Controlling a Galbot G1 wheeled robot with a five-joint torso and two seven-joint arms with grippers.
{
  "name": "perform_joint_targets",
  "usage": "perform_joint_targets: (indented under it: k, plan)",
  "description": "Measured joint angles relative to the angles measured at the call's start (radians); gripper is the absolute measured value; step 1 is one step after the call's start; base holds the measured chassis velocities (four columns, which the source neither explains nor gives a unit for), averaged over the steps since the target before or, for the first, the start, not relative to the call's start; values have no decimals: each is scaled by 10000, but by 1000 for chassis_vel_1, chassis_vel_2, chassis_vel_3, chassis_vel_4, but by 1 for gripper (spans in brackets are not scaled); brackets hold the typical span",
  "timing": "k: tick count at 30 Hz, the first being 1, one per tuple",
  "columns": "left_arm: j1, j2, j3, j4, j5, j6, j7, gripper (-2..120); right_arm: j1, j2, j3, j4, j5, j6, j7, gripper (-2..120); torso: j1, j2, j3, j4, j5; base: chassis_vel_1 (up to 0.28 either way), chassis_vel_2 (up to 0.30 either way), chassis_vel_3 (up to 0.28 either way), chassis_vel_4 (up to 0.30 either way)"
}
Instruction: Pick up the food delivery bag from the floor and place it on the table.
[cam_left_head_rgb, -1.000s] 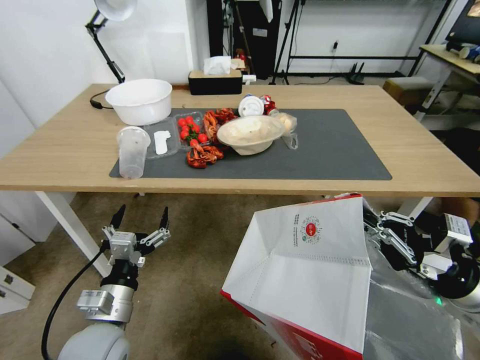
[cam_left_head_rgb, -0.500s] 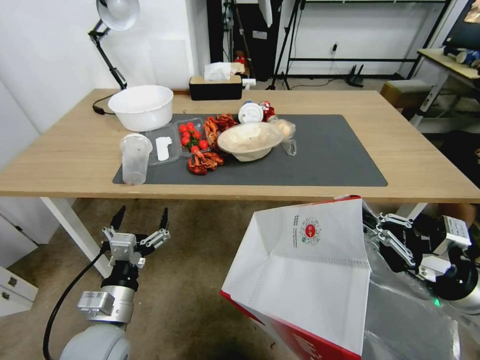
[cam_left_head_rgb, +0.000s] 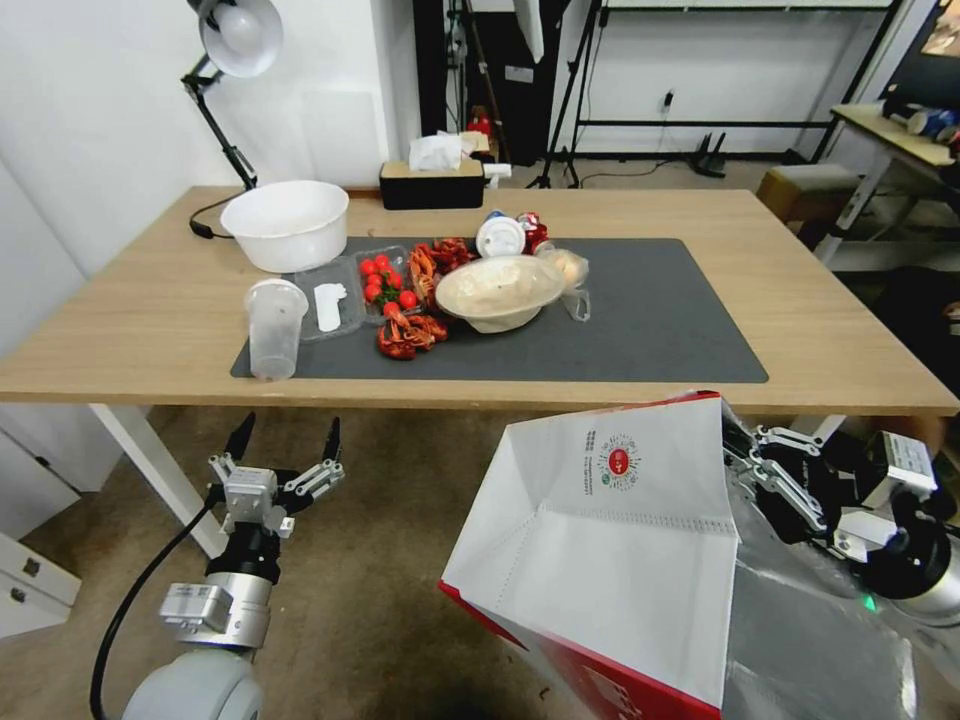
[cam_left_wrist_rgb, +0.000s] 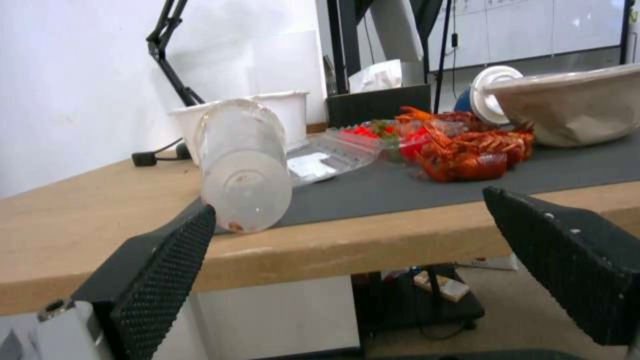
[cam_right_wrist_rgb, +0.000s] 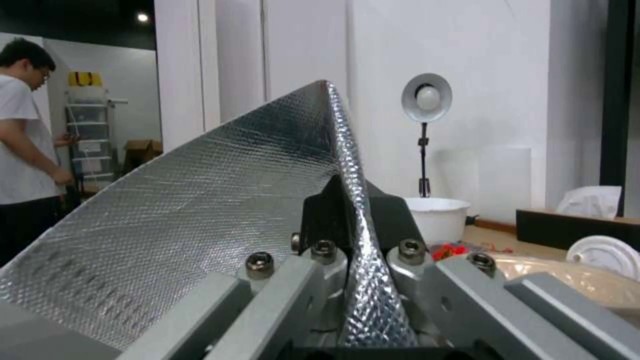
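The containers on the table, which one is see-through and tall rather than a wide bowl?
The clear plastic cup at the mat's near left corner. The white bowl behind it and the beige bowl mid-mat are opaque and wide.

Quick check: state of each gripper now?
Left gripper: open, empty, low in front of the table.
Right gripper: shut on the food delivery bag edge.

i see the food delivery bag (cam_left_head_rgb: 610, 560) white with a red lower band, a small round red logo and a dotted seam line; its lining (cam_right_wrist_rgb: 220, 240) is silver foil with a fine quilted grain; beyond the bag, the table (cam_left_head_rgb: 150, 320) is light wood on white legs; on the table lies a dark grey mat (cam_left_head_rgb: 660, 330); on the mat, red tomatoes (cam_left_head_rgb: 385, 280) and orange-red crayfish (cam_left_head_rgb: 410, 335); the floor (cam_left_head_rgb: 390, 560) is brownish-grey with dark stains.
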Motion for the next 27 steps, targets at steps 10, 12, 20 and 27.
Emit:
perform_joint_targets:
  k: [10, 12, 20, 27]
  plan:
    - [18, 35, -47, -21, 0, -10, -8, 100, -100, 67, 35, -44, -16, 22, -66, 0, 188, 459, 268, 0, 0, 0, 0, 0, 0]
    - [8, 35, -47, 9, -1, -15, -14, 100, -98, 66, 36, -43, -19, 23, -66, 0, 240, 577, 333, 0, 1, 0, 0, 0, 0]
    - [11, 37, -23, 37, -12, -75, -112, 100, -108, 81, 34, -36, -35, 25, -71, 0, 405, 942, 534, 0, 0, 0, 0, 0, 0]
    - [12, 79, -24, 13, -64, -258, -12, 100, -131, 75, 40, -6, -45, 48, -68, 0, 538, 1257, 719, 0, 0, 0, 0, 0, 0]
